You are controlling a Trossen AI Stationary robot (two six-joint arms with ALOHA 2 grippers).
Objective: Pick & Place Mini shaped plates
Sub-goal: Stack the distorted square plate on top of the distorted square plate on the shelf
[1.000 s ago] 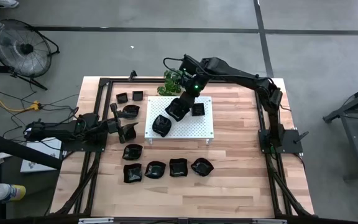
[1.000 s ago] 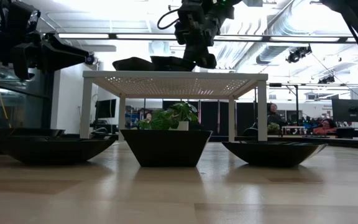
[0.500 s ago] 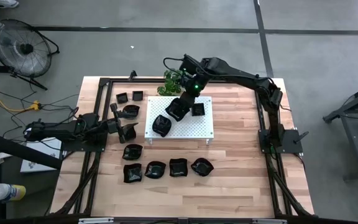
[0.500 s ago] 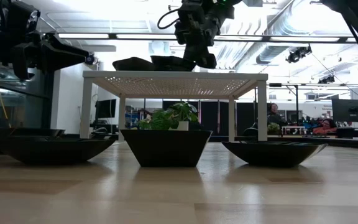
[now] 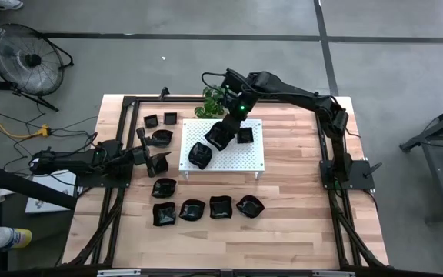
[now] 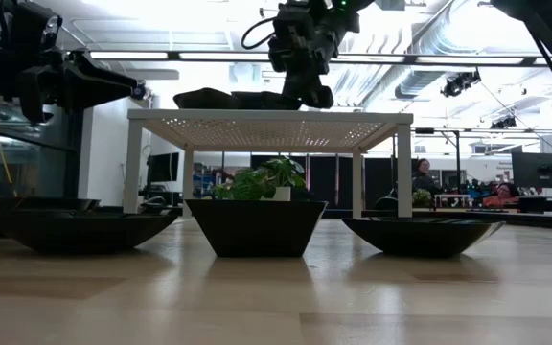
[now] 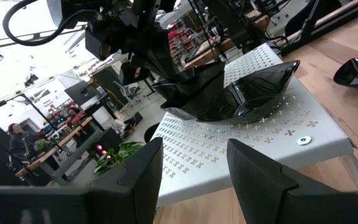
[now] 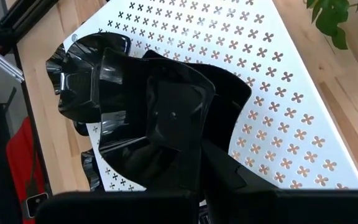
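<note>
Right gripper (image 5: 223,135) clamped on black plate (image 8: 166,118) over white board (image 5: 241,158), left gripper (image 5: 158,158) parted, empty

A glossy black square plate (image 8: 166,124), gripped at its near edge by the right gripper (image 8: 219,171), hangs over the white perforated board (image 8: 278,93), beside a second black dish (image 8: 79,78); green leaves (image 8: 334,18) edge the wooden table (image 8: 353,87)

No legible text or labels.
</note>
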